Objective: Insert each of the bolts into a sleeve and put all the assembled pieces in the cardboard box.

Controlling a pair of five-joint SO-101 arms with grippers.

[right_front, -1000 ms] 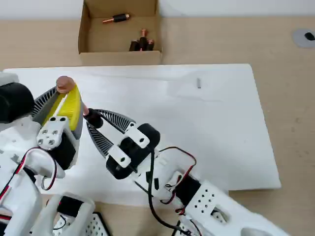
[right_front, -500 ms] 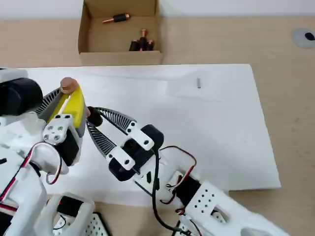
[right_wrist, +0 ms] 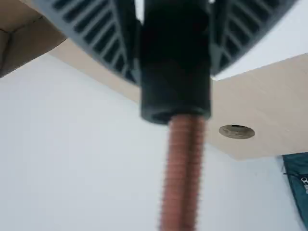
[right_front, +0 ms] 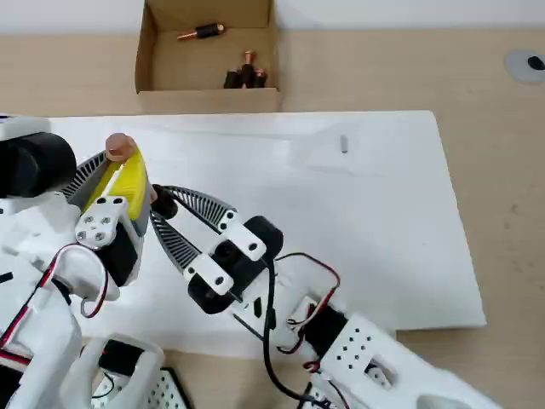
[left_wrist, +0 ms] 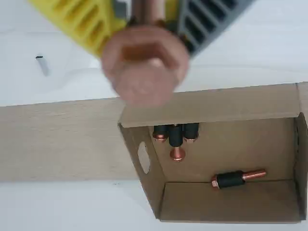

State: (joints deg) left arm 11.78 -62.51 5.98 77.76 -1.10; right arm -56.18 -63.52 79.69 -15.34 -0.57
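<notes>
The only writing is white print on a blue object at the edge of the right wrist view, too small to read. In the high view the left arm rises from the lower left corner, wrist angled so the left fingers, one yellow and one grey, point up toward the cardboard box. They are pressed onto the bolt just under its copper head, which sticks out past their tips and hangs above the white sheet, on the near side of the box. The right arm stretches diagonally from the lower right across the sheet, red and black wires looped along it, and its dark ribbed right fingers end beside the left arm's grey finger. The right fingers pinch the black sleeve from both sides. The bolt's threaded shaft runs straight into the sleeve's open end, with bare thread showing between the sleeve and the head, so both parts are held off the surface. Inside the box lies one assembled piece near the far wall, and a cluster of assembled pieces sits against the near wall. A small grey piece lies on the sheet, well apart from both arms, and a round grommet sits in the wooden surface at the far right
</notes>
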